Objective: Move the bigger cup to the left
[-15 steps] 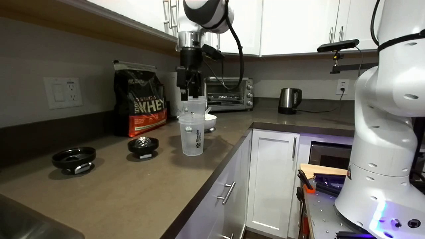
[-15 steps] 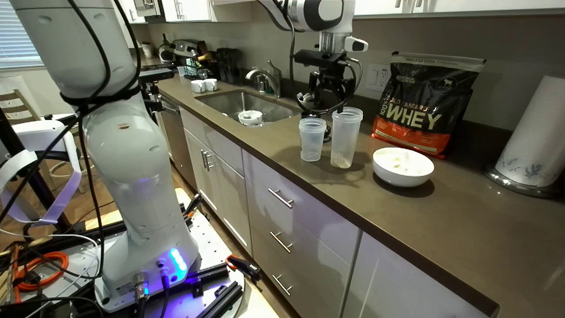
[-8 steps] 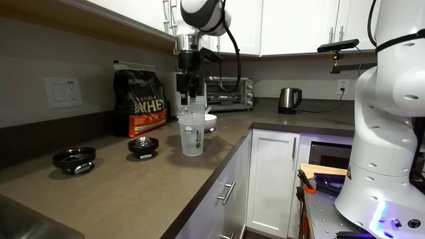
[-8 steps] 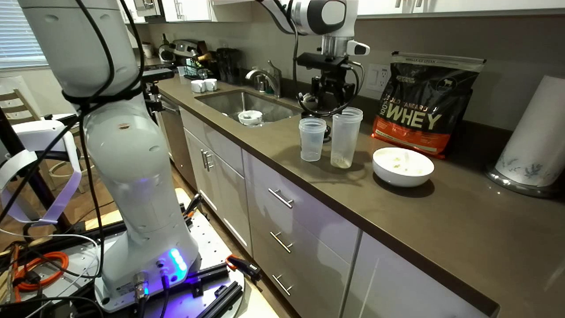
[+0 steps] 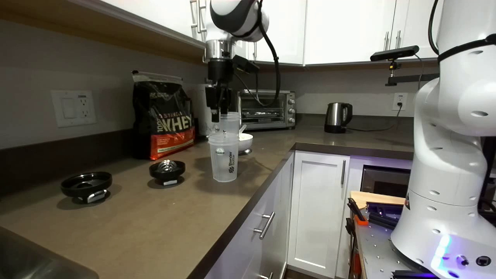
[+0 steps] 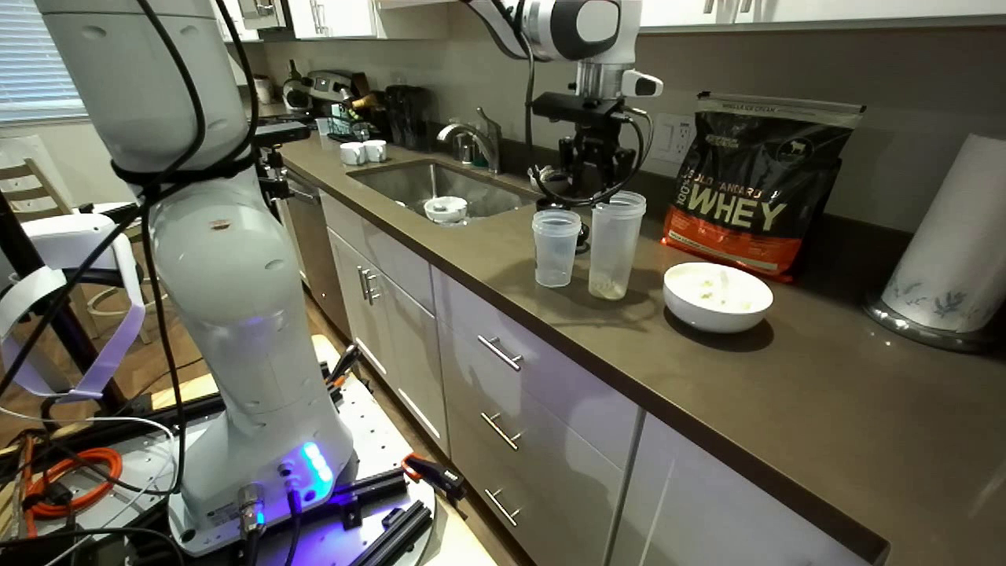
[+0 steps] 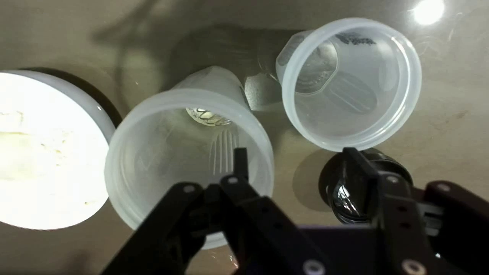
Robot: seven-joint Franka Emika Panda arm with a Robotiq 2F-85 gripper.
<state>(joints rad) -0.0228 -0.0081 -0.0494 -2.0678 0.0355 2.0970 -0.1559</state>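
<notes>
The brown countertop (image 5: 155,232) runs along the wall and turns a corner, with white cabinets (image 5: 319,217) beneath. Off its edge stands the Franka arm (image 6: 244,259), reaching across with its wrist pointed down. A toaster oven (image 5: 266,106) sits by the corner, and against the wall there's a black whey bag (image 6: 758,181), upright, with a red-orange band along its lower part. Past the bag a paper towel roll (image 6: 955,244) stands on its holder, and a steel electric kettle (image 5: 335,116) is on the other leg of the counter. Over the cups hangs the black gripper (image 7: 296,157), its two fingers spread with a wide gap between them; in the wrist view one fingertip shows across the mouth of the bigger cup (image 6: 614,251), though how far above the rim it is I can't tell for sure. A white bowl (image 6: 717,321) has pale bits in it. The bigger cup, a tall translucent tumbler, stands upright between the bowl and the shorter Blender Bottle cup (image 5: 224,162), just beside each, with something pale at its bottom. Closer to the wall are two black lids (image 5: 86,185), one with a wire whisk ball (image 5: 167,166) in it
</notes>
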